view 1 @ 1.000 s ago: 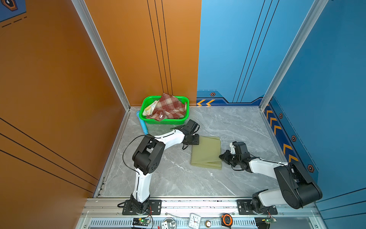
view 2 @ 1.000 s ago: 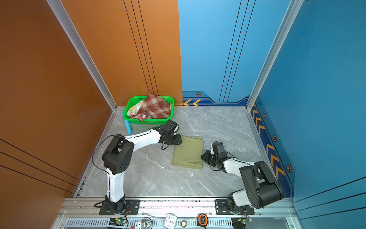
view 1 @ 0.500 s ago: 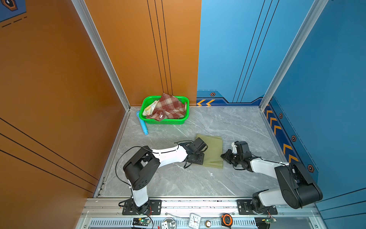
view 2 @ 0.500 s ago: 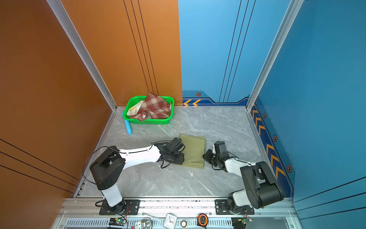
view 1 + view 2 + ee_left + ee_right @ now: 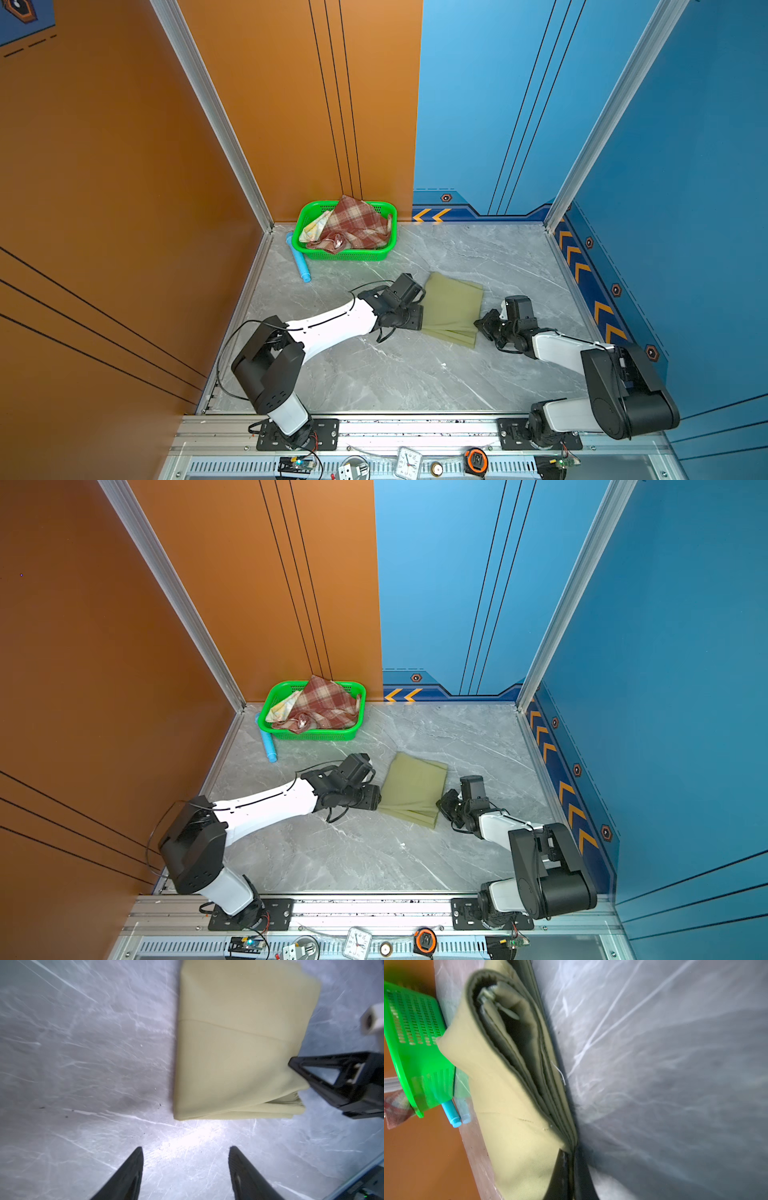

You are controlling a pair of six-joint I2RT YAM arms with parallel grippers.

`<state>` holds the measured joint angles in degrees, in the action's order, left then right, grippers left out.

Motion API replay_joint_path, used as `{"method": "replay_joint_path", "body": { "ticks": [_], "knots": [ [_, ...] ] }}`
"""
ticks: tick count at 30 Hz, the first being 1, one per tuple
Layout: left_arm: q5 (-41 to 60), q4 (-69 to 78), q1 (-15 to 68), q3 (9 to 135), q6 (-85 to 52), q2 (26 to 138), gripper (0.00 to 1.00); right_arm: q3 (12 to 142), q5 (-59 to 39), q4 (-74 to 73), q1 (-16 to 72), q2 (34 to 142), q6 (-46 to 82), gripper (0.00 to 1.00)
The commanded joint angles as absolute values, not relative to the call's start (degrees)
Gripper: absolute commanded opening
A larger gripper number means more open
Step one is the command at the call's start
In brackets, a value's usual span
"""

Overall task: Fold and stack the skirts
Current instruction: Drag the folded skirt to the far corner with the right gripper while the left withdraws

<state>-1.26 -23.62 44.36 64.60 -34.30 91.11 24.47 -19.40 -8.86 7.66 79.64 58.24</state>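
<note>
The folded olive skirt (image 5: 453,309) lies flat on the gray table (image 5: 395,374), and the right gripper (image 5: 570,1152) is clamped on its near corner. The left gripper (image 5: 186,1148) is spread and empty just beside the opposite edge. The other 2, the plaid skirt (image 5: 353,224) and floral skirt (image 5: 316,224), lie heaped in the green basket (image 5: 345,254).

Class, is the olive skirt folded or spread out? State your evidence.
Folded. The olive skirt lies as a compact rectangle, and the right wrist view shows several layers stacked at its edge.
</note>
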Motion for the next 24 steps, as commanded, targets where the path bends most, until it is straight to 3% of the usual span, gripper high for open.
{"method": "replay_joint_path", "body": {
  "ticks": [1,12,24],
  "knots": [
    [-2.10,-27.79,42.04,65.76,-31.99,88.11,0.67,26.40,-11.76,-1.17,5.13,78.48,62.93,0.00],
    [1.36,-29.90,36.96,65.83,-29.39,83.76,0.68,32.78,-1.34,-4.83,-5.38,82.30,74.21,0.00],
    [6.08,-29.90,33.79,67.89,-27.70,86.67,0.68,42.16,15.49,-8.28,-8.05,91.05,91.57,0.00]
  ]
}}
